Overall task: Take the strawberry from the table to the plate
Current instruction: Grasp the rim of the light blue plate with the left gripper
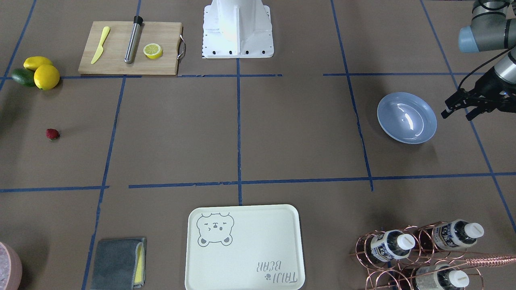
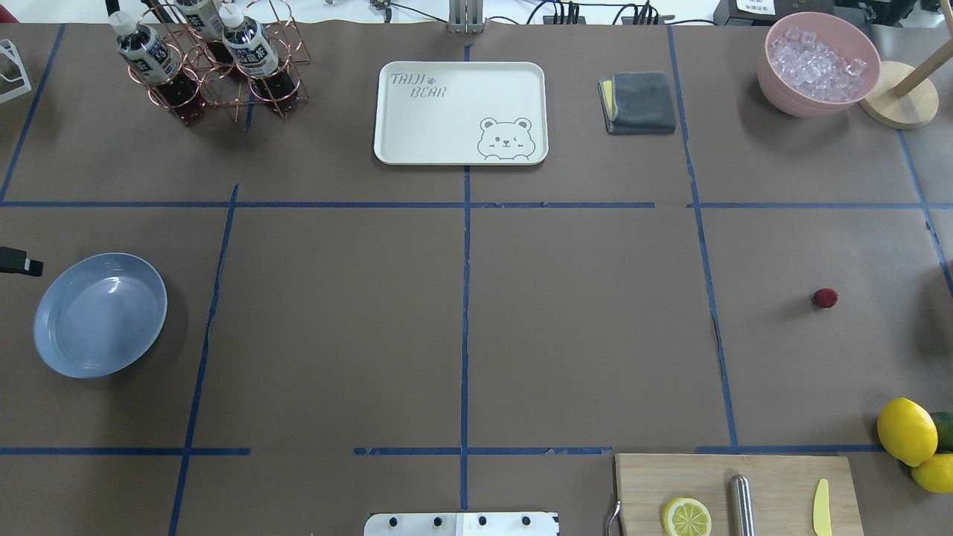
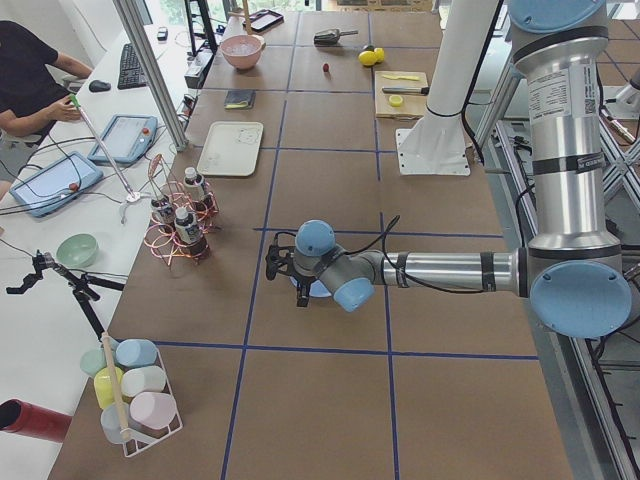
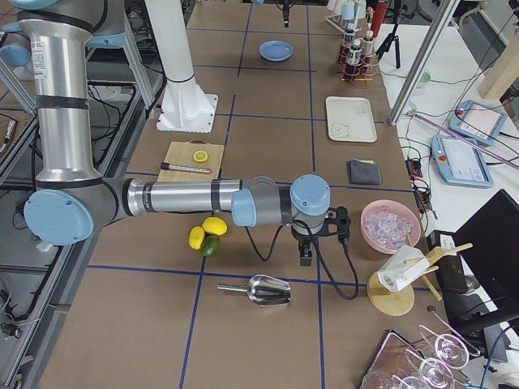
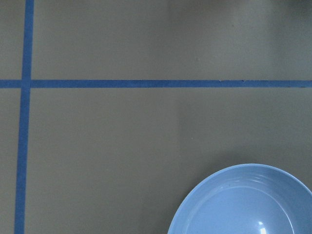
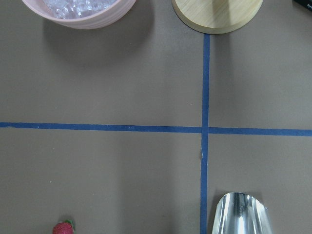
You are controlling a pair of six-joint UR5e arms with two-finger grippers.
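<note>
The strawberry lies alone on the brown table, far over on my right-arm side. It also shows at the bottom left of the right wrist view. The light blue plate sits empty at the opposite end. My left gripper hovers just beside the plate's outer edge, open and holding nothing. My right gripper shows only in the exterior right view, above the table near the pink bowl; it is open.
Two lemons and an avocado lie near the strawberry. Also here are a cutting board with knife, steel rod and lemon half, a bear tray, a bottle rack, a cloth, an ice bowl and a metal scoop.
</note>
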